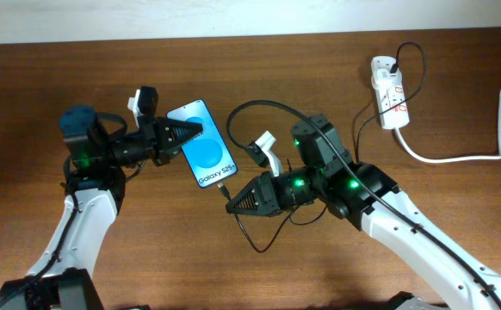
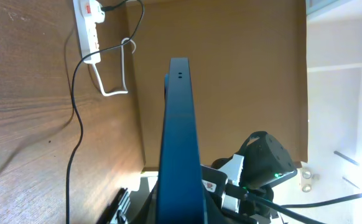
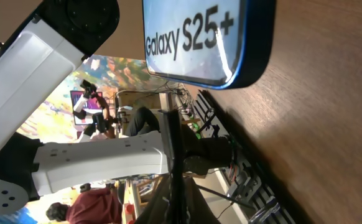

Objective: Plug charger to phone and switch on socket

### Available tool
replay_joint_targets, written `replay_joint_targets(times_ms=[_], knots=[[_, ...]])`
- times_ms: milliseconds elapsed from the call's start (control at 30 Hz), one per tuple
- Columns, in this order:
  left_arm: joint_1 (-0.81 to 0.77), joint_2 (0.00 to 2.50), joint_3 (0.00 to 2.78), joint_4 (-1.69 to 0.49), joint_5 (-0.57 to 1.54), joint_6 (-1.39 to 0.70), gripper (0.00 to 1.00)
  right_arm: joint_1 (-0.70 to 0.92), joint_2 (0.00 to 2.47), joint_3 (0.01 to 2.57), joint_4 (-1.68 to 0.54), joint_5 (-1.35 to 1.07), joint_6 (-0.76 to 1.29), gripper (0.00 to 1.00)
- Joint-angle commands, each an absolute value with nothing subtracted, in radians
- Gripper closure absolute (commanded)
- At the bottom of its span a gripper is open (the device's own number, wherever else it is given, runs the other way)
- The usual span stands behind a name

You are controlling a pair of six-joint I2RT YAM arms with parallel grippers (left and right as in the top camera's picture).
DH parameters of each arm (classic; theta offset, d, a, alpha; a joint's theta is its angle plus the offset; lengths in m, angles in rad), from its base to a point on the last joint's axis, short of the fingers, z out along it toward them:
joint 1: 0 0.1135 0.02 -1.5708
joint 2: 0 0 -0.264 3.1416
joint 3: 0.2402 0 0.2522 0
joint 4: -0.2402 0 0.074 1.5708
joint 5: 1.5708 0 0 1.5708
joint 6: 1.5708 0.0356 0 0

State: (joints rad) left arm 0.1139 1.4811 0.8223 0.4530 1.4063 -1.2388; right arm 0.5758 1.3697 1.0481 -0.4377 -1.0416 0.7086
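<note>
The phone [image 1: 204,143] has a bright blue screen with "Galaxy S25+" text and is held raised over the table. My left gripper [image 1: 195,131] is shut on its left edge. In the left wrist view the phone [image 2: 180,137] shows edge-on between the fingers [image 2: 180,213]. My right gripper [image 1: 231,203] is shut on the thin black charger cable [image 1: 268,107], with the plug tip [image 1: 223,189] just below the phone's bottom edge. In the right wrist view the cable [image 3: 170,143] runs up from the jaws [image 3: 175,208] toward the phone's bottom [image 3: 199,43]. The white socket [image 1: 389,89] lies at the far right.
A thick white cord [image 1: 457,158] runs from the socket to the right edge. The black cable loops from the socket across the table and under my right arm. The socket [image 2: 89,25] and cable [image 2: 75,124] also show in the left wrist view.
</note>
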Motion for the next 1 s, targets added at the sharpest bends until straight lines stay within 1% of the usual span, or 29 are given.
replay_joint_targets(times_ms=[0,967], knots=[[0.119,1.477,0.835,0.456,1.417,-1.242,1.0,0.575,1.348,1.056,-0.441,-1.062,0.751,0.96],[0.119,1.477,0.835,0.456,1.417,-1.242,1.0,0.576,1.35,1.056,-0.436,-0.994,0.794,0.96]])
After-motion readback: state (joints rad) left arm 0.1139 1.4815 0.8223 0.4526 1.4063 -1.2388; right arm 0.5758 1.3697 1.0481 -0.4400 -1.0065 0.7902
